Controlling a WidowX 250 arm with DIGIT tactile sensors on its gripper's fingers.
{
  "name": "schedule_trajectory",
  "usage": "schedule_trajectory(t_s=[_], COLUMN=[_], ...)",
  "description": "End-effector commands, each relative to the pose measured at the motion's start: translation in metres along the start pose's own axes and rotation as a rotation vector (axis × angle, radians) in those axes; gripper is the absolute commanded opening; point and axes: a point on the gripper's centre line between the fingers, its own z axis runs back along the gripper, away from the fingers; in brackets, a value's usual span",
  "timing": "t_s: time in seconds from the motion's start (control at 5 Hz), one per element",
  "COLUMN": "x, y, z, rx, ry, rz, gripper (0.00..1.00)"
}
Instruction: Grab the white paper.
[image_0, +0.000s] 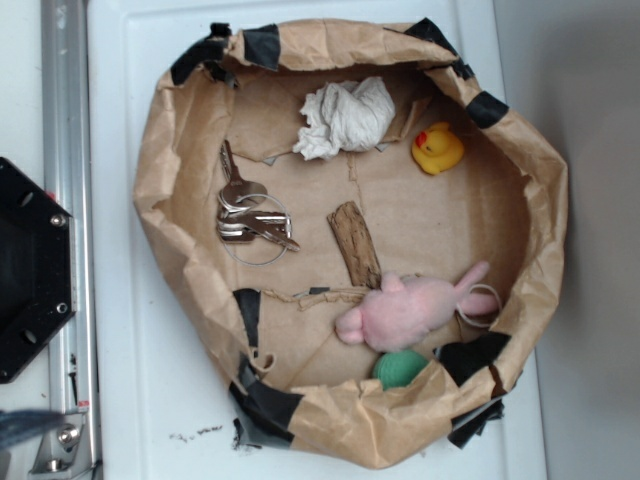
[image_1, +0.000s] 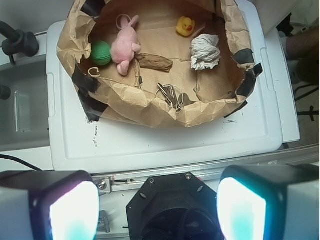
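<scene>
The gripper (image_1: 157, 207) sits at the bottom of the wrist view with its pads (image_1: 72, 212) wide apart and nothing between them, well short of the brown paper bag (image_1: 125, 107). The white paper (image_1: 205, 51) lies inside the bag in the upper right of that view (just below the yellow rubber duck (image_1: 186, 25)). The approach therefore runs up-frame and slightly right; the wad's long axis runs roughly top to bottom.

Everything is placed inside the paper bag (image_0: 545, 230). Beside the white paper (image_0: 347, 118) the duck (image_0: 438, 149) is found; the keys (image_0: 250, 215) are set apart from it.
</scene>
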Motion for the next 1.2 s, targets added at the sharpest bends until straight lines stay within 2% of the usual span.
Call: schedule_trajectory(t_s=[0.0,0.2,0.4,0.6,0.8,1.0], x=[0.000,0.036,0.065,0.089,0.115,0.120], y=[0.000,0.027,0.033,0.038,0.042,0.037], z=[0.000,-0.031,-0.046,-0.066,-0.107,-0.129], rx=[0.000,0.135,0.109,0.056,0.051,0.119], ry=[0.000,-0.167,-0.107,-0.147,-0.262,-0.376], rz=[0.000,0.165,0.203,0.368,0.616,0.851], gripper=[1.00,1.00,1.00,1.00,1.00,1.00])
